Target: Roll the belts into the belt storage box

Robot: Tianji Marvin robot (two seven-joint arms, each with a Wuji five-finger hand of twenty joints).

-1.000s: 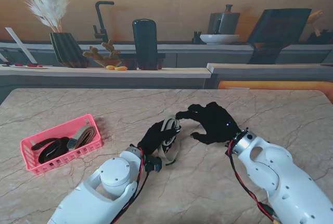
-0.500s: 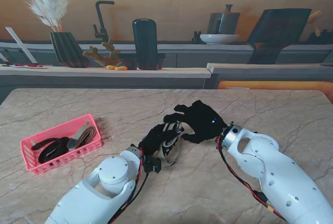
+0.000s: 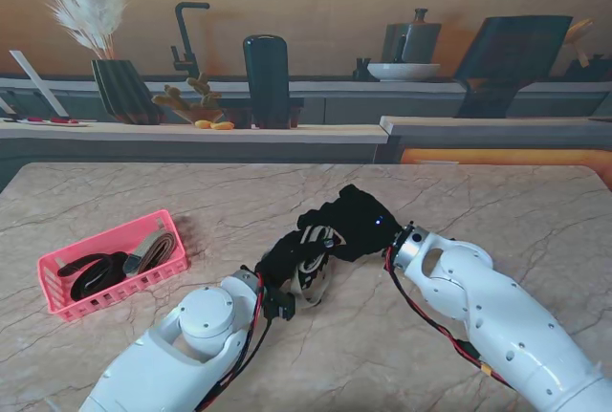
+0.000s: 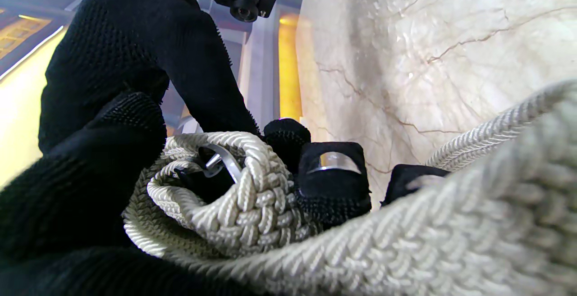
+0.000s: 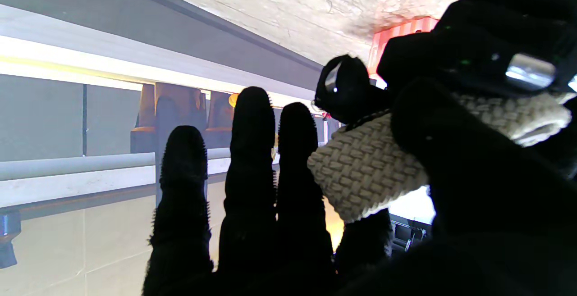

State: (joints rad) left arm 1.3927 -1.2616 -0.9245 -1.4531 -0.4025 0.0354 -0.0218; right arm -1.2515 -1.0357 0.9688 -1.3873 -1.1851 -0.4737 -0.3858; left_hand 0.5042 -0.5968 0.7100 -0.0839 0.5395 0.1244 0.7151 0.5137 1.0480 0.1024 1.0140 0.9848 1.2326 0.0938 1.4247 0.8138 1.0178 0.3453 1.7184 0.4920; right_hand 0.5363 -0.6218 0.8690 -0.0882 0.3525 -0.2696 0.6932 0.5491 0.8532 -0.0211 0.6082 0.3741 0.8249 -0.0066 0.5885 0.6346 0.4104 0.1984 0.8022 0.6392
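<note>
Cream woven belt [image 3: 311,257]: it sits near the middle of the marble tabletop [image 3: 497,204], bunched into a partly wound coil between my two black-gloved hands.
Left hand [image 3: 285,257]: my fingers curl around the coil and hold it; in the left wrist view the braided loops and a glint of metal, probably the buckle, sit against my fingertips [image 4: 333,176].
Right hand [image 3: 346,224]: a second ago it hovered apart from the belt with fingers spread; now it has come in to meet my left hand. In the right wrist view my thumb and forefinger appear to pinch a fold of the weave, while the other three fingers [image 5: 252,152] stand straight and close together, touching nothing.
Loose tail: a length of belt runs close past the left wrist camera, so I judge the roll is not finished.
Belt storage box [image 3: 113,264]: the pink basket stands near the left edge of the tabletop, well apart from my hands, with darker belts already inside it.
Meaning for the task: both hands now share the belt, so I judge I can wind the tail around the coil before I carry it to the box.
Risk: the coil could spring loose if either grip slackens.
</note>
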